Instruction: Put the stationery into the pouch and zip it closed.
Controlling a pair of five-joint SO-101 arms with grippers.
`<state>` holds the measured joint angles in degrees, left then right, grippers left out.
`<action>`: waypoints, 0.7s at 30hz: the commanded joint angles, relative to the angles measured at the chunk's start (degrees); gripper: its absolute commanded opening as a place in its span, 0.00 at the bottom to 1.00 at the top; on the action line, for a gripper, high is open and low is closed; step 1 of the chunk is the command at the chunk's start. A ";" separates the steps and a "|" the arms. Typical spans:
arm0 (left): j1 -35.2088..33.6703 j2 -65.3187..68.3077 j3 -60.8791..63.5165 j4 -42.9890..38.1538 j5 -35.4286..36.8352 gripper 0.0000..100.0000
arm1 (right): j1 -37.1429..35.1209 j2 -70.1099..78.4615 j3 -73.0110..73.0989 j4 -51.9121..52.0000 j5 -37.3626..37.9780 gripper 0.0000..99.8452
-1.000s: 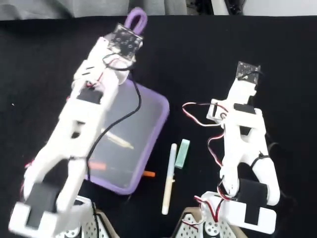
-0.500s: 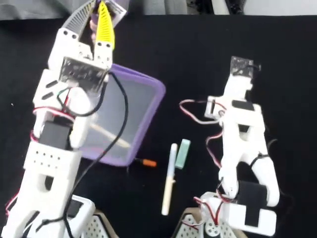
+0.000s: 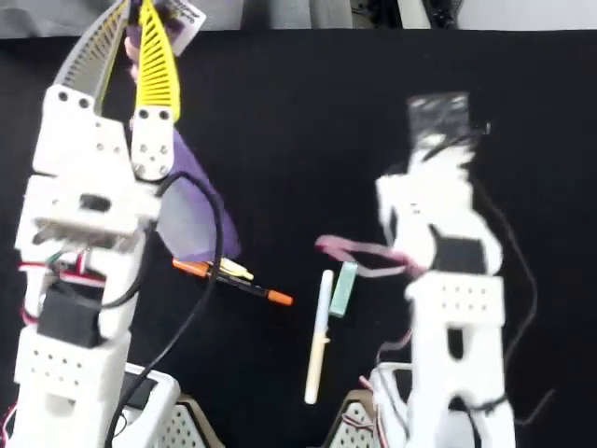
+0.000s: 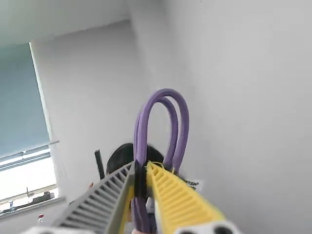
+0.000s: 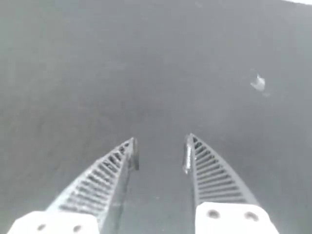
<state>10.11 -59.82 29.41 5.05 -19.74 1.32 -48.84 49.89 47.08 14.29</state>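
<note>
My left gripper [image 3: 133, 13] is high above the table's left side, shut on the purple loop [image 4: 161, 124] of the pouch; in its wrist view the gripper [image 4: 141, 171] pinches the loop against a room wall. The purple pouch [image 3: 191, 219] hangs tilted below it, partly behind the arm. An orange pen [image 3: 244, 285] and a small yellow piece [image 3: 233, 271] lie on the black table under the pouch. A white pen [image 3: 319, 336] and a green eraser [image 3: 343, 287] lie in the middle. My right gripper [image 5: 160, 151] is open over bare table, holding nothing.
The black table [image 3: 308, 121] is bare between the arms toward the back. Both arm bases stand at the front edge. A red and white cable [image 3: 354, 250] loops off the right arm near the eraser. A small white speck [image 5: 258, 83] lies on the table.
The left arm lifted the pouch off the table by its loop. The orange pen and the yellow piece now lie uncovered on the table. The right arm shifted and rose.
</note>
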 commanded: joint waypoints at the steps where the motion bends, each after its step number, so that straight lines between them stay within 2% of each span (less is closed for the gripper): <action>1: 1.54 -2.99 -1.45 -0.53 4.57 0.03 | -6.59 -9.89 4.44 -1.14 4.22 0.17; 6: 1.36 -5.89 -1.27 -0.09 9.14 0.03 | -9.05 -24.22 11.38 -1.14 5.54 0.18; 12: 1.80 -9.05 -1.63 11.60 9.67 0.03 | -9.85 -41.80 17.27 -0.97 8.79 0.18; 15: 1.71 -10.46 -1.27 15.47 9.67 0.03 | -15.03 -49.01 17.63 4.22 10.81 0.18; 21: 1.71 -13.10 -1.27 20.66 9.67 0.03 | -31.03 -56.92 11.12 18.64 9.58 0.18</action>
<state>11.52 -71.87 29.32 24.66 -10.42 -23.47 -102.90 67.21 60.62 24.48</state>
